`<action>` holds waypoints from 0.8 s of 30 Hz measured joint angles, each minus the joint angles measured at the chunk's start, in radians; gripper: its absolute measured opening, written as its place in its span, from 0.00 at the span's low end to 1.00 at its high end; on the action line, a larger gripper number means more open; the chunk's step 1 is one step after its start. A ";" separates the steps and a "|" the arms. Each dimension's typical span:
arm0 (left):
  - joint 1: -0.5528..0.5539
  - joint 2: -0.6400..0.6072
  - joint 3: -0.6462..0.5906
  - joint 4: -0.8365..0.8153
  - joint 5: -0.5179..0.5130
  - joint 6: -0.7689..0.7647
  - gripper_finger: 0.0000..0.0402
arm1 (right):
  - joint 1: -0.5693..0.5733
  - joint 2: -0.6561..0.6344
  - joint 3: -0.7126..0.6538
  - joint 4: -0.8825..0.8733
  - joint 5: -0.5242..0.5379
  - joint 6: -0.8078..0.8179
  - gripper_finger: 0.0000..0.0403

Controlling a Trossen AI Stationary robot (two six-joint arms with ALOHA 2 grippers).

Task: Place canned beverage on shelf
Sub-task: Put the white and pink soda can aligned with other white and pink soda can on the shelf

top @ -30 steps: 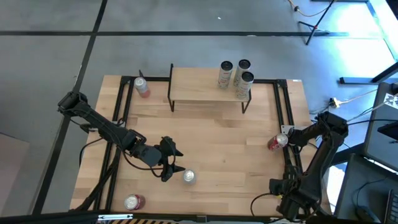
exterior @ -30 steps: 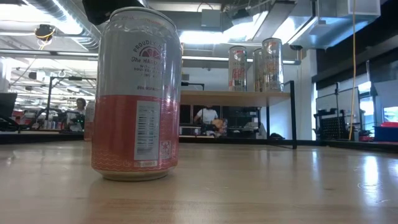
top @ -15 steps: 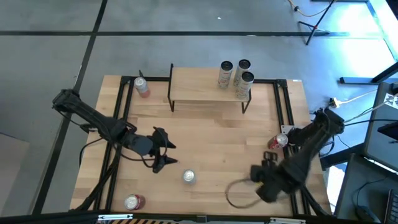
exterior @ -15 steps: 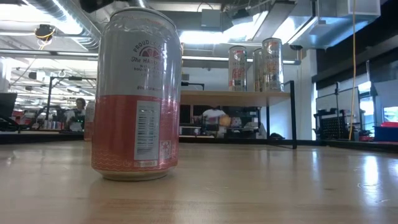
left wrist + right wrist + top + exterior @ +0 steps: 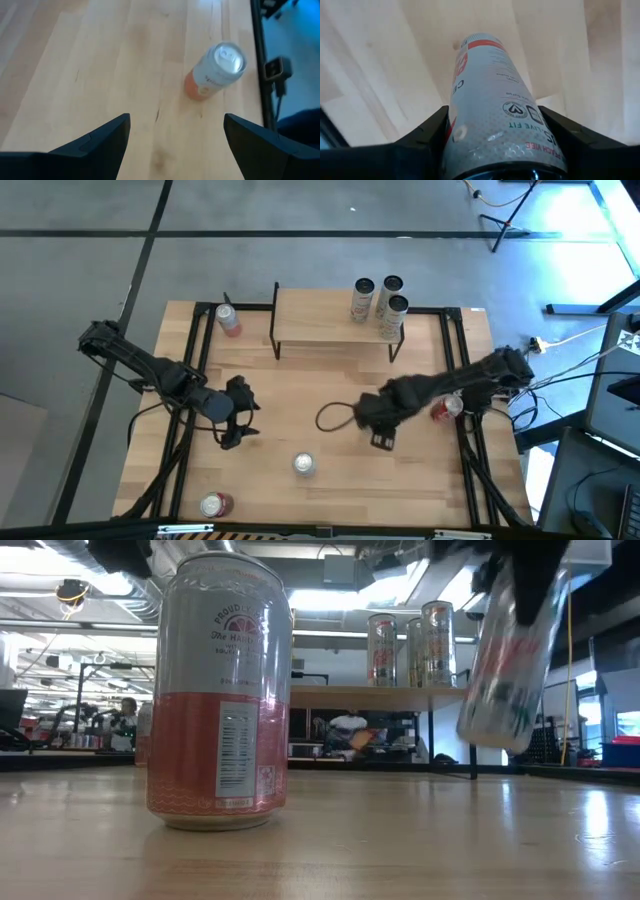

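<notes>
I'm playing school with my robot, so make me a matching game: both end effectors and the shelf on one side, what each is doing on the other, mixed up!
Column 1:
1. left end effector
2. right end effector
3. shelf

Column 2:
A. has three cans standing on it
B. open, holding nothing
C. shut on a can, lifted off the table

Pairs: 1-B, 2-C, 3-A

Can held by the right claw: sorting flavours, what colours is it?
Silver-grey can with red band and lettering; right wrist view shows it best.
</notes>
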 joint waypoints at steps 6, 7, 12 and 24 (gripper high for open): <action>0.028 0.003 -0.018 0.020 0.019 0.091 0.79 | -0.071 0.065 0.000 0.005 -0.076 -0.047 0.58; 0.033 0.003 -0.018 0.022 0.019 0.102 0.79 | -0.079 0.070 0.000 0.010 -0.080 -0.050 0.58; 0.049 0.003 -0.018 0.026 0.019 0.142 0.79 | -0.091 0.084 0.000 0.016 -0.096 -0.074 0.58; 0.048 0.003 -0.019 0.026 0.024 0.171 0.79 | -0.088 0.096 0.001 0.054 -0.114 -0.072 0.88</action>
